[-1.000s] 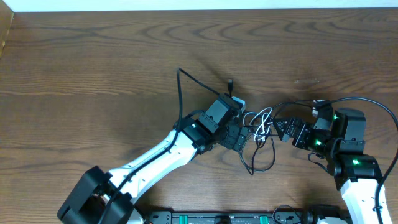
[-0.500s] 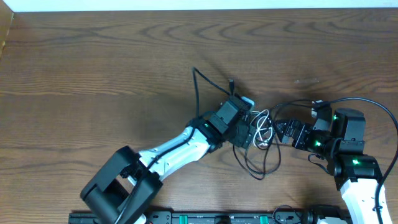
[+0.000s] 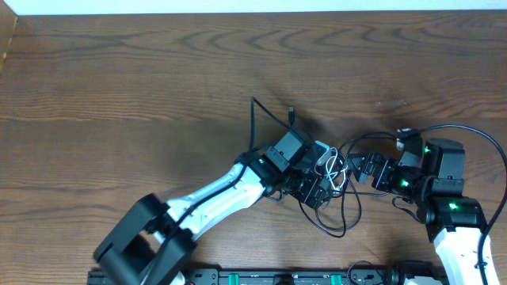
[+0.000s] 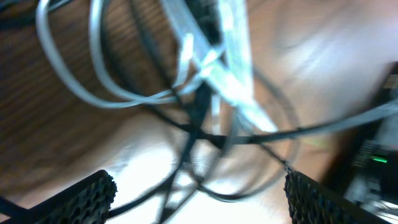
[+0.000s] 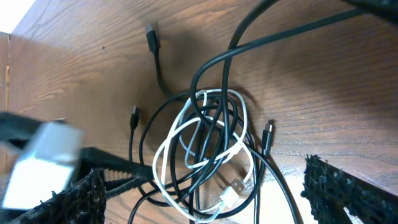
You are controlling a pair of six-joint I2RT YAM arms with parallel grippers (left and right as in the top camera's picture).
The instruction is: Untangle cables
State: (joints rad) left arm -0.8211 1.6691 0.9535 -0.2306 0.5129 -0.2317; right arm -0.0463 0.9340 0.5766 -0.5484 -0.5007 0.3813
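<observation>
Matte, dark wood-grain table [image 3: 119,79]. Right of centre lie the cables [image 3: 337,170], a knotted heap of thin glossy black loops around one white cable [image 5: 229,198] with small metal plugs. Left gripper [image 4: 199,193] and right gripper [image 5: 208,193] are both spread wide, ribbed black pads [image 4: 314,199] flanking the heap.

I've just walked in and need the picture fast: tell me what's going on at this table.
Two robot arms are working on a knot of cables on the wooden table: thin black ones looped with a white cable. The left pincer is right over the knot, open, with strands running between its jaws. The right pincer sits open beside it. Neither grips anything, and the cables are not yet untangled.
</observation>
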